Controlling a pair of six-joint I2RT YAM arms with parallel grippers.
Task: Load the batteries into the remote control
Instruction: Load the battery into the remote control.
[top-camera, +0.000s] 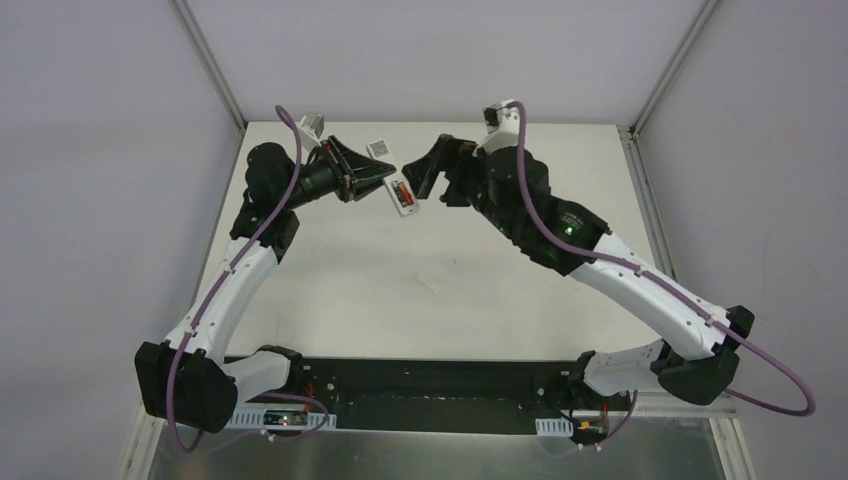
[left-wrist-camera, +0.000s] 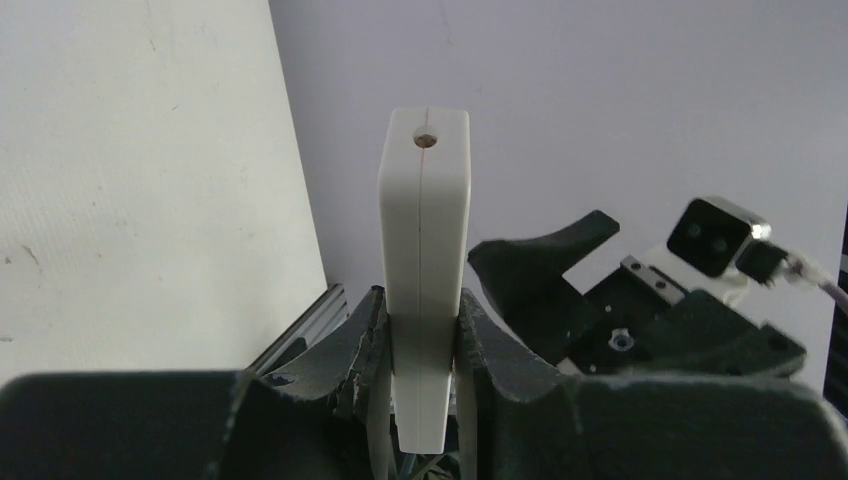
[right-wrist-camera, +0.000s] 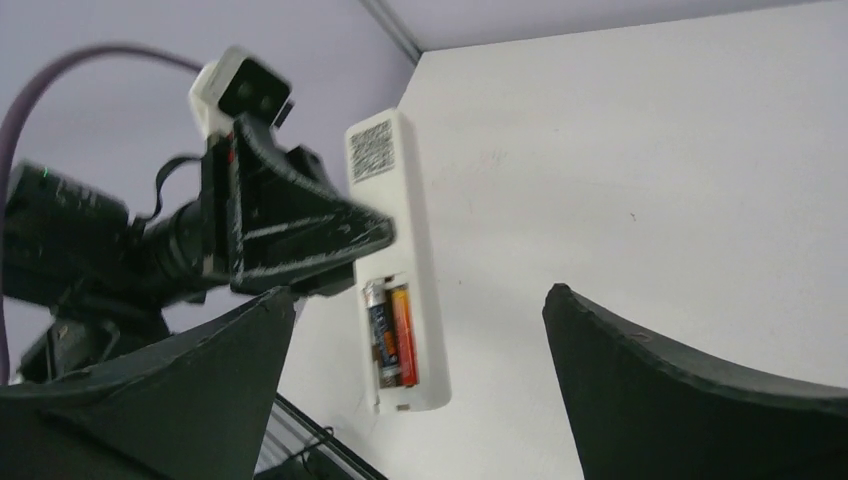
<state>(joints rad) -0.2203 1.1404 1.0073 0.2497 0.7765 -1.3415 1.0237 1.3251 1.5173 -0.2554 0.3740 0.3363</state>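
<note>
Two grippers are seen: the left gripper (left-wrist-camera: 422, 330) is clamped on the single remote control (left-wrist-camera: 424, 230) above the table (right-wrist-camera: 650, 150); the right gripper (right-wrist-camera: 417, 295) is spread wide, empty. Two batteries (right-wrist-camera: 392, 335) are seated in the remote's open bay.

White table (top-camera: 480, 300), matte, faintly scuffed. One small white piece (top-camera: 428, 283) lies flat near the middle, slightly askew, alone on the surface. A black base rail (top-camera: 420, 385) runs along the near edge.

left claw (right-wrist-camera: 370, 240) grips the remote control (right-wrist-camera: 412, 250), back showing; both batteries (right-wrist-camera: 392, 335) lie side by side in its open bay; right claw (right-wrist-camera: 420, 295) gapes.
</note>
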